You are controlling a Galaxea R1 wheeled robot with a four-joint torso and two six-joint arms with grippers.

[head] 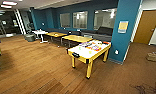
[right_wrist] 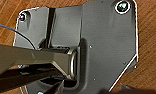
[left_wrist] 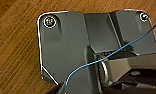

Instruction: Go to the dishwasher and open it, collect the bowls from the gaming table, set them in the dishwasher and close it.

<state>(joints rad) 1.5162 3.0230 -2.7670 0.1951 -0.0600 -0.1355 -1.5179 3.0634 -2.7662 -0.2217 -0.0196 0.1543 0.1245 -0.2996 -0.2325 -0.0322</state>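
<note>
Above wood floor (left_wrist: 16, 50), both wrists, gaming table (head: 80, 53) ahead

Left wrist: dark mounting plate (left_wrist: 64, 47) square to the camera, jointed bar (left_wrist: 134, 65) crossing beside it, thin blue cable (left_wrist: 99, 60) curving over both. Right wrist: same dark plate (right_wrist: 104, 42), pale bar (right_wrist: 31, 60) slanting in to a round joint (right_wrist: 72, 63), blue cable (right_wrist: 6, 26) trailing off. Fingers indistinct on both sides.

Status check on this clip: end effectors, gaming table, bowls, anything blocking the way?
End effectors: state cannot be told. Gaming table ahead, coloured markings and small items on top; bowls too small to confirm. Open wood floor before it.
</note>
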